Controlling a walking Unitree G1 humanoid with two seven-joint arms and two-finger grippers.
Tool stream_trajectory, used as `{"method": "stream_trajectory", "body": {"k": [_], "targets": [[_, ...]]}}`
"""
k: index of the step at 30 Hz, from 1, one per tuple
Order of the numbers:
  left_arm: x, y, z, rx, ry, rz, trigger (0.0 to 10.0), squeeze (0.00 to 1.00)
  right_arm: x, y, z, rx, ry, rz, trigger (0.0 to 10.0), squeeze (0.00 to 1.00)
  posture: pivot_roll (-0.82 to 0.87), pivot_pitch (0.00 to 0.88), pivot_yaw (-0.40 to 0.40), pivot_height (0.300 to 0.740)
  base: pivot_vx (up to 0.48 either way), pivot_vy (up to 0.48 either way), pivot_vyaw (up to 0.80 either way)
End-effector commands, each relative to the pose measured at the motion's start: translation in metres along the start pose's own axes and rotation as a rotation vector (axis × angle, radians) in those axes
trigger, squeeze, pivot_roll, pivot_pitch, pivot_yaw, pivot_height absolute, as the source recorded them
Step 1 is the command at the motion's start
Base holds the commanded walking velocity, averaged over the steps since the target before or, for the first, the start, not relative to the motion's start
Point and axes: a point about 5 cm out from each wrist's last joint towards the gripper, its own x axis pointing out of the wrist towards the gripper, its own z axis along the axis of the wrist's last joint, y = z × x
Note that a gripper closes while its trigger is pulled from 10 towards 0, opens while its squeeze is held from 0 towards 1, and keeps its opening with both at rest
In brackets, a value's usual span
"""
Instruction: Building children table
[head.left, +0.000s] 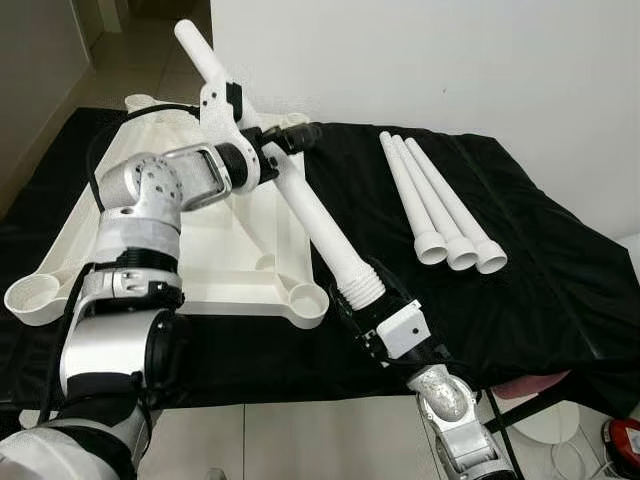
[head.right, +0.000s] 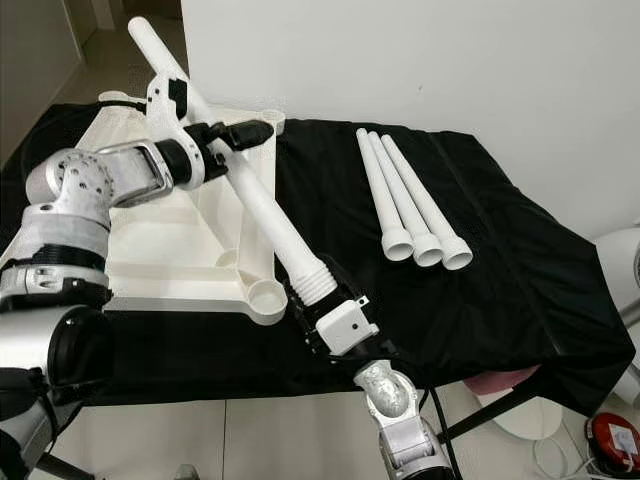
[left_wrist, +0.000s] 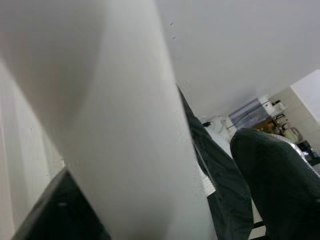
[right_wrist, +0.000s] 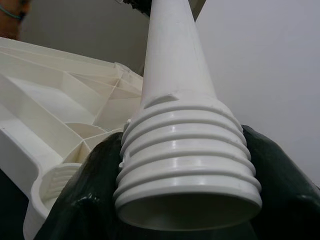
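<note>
A white table top (head.left: 230, 262) lies upside down on the black cloth (head.left: 540, 270), with a round leg socket (head.left: 307, 297) at its near corner. One white leg (head.left: 320, 225) is held slanting above it by my right gripper. My left gripper (head.left: 290, 140) is open around the leg's upper half. My right gripper (head.left: 372, 303) is shut on the leg's threaded end (right_wrist: 187, 165), which hangs just right of the socket (right_wrist: 55, 180). Three more white legs (head.left: 440, 205) lie side by side on the cloth to the right.
A white wall (head.left: 450, 60) rises right behind the covered table. The cloth's front edge (head.left: 300, 390) drops to a tiled floor. A red object (head.left: 625, 445) sits on the floor at the lower right.
</note>
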Motion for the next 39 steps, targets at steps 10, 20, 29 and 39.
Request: {"method": "stream_trajectory", "body": {"k": [10, 20, 29, 39], "targets": [[0.001, -0.004, 0.007, -0.065, -0.018, -0.042, 0.0, 0.00, -0.003, 0.003, 0.001, -0.016, 0.001, 0.020, 10.0, 0.00, 0.01, 0.000, -0.056, 0.740, 0.000, 0.000, 0.00], [0.001, -0.001, 0.012, -0.111, -0.038, -0.029, 0.0, 0.00, -0.002, -0.001, -0.001, 0.006, 0.013, -0.003, 10.0, 0.74, 0.01, 0.000, -0.053, 0.740, 0.000, 0.000, 0.00], [-0.001, 0.003, 0.018, -0.086, -0.069, 0.006, 10.0, 0.00, -0.003, -0.003, -0.003, 0.079, 0.035, -0.031, 10.0, 1.00, 0.01, 0.000, -0.049, 0.740, 0.000, 0.000, 0.00], [-0.003, -0.011, 0.022, 0.116, -0.126, -0.016, 10.0, 0.00, 0.005, -0.003, 0.001, 0.239, 0.079, -0.014, 10.0, 0.00, 0.01, 0.000, -0.052, 0.740, 0.000, 0.000, 0.00]]}}
